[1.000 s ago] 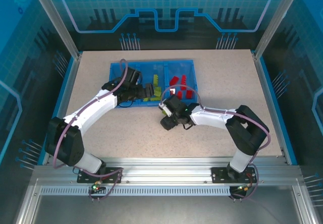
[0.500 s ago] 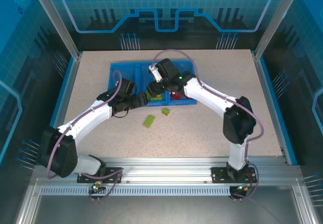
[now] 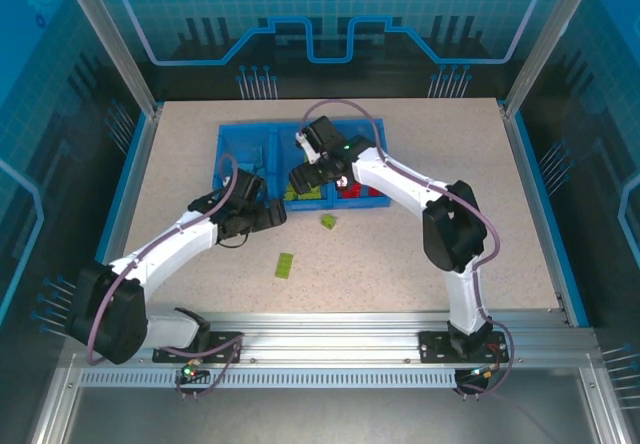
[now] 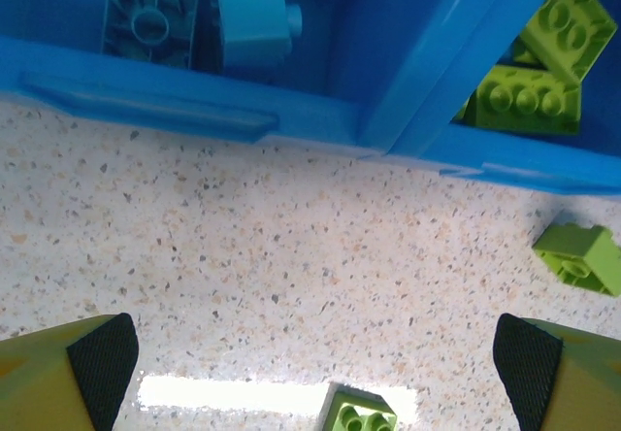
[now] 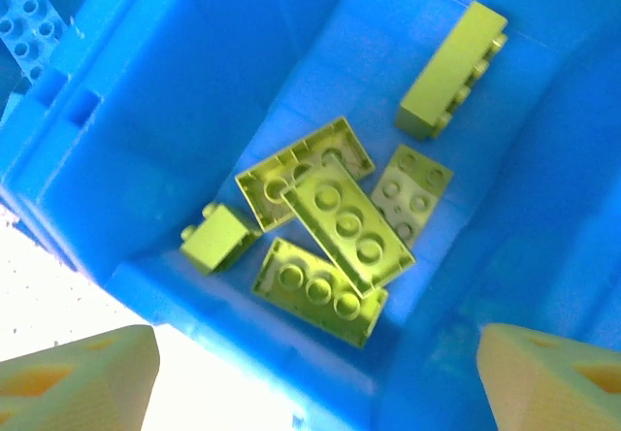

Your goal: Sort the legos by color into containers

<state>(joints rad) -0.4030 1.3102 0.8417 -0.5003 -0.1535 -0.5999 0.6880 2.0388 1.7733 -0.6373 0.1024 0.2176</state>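
1. At the far middle of the table: the tray (image 3: 235, 139), three containers side by side. In the left one, light-blue legos (image 4: 250, 14); in the middle one, lime legos (image 5: 340, 222); in the right one, red legos (image 3: 352, 192).
2. At the left gripper (image 4: 315, 355): spread wide, nothing pinched. Hangs over bare table, just on the near side of the tray's near wall.
3. At the right gripper (image 5: 315, 373): spread as well, nothing between the pads. Hangs above the middle container.
4. Not yet sorted, two lime pieces on the table:
   - The long brick (image 3: 285, 265) lies toward the near edge from the left gripper, long axis roughly near-to-far, tipped slightly right.
   - The small brick (image 3: 328, 221) sits just off the tray's near wall, right of the left gripper.
5. Judged nearer to the long brick: the left arm. Calls for drawing back toward the near edge and setting the jaws across the brick's short width.
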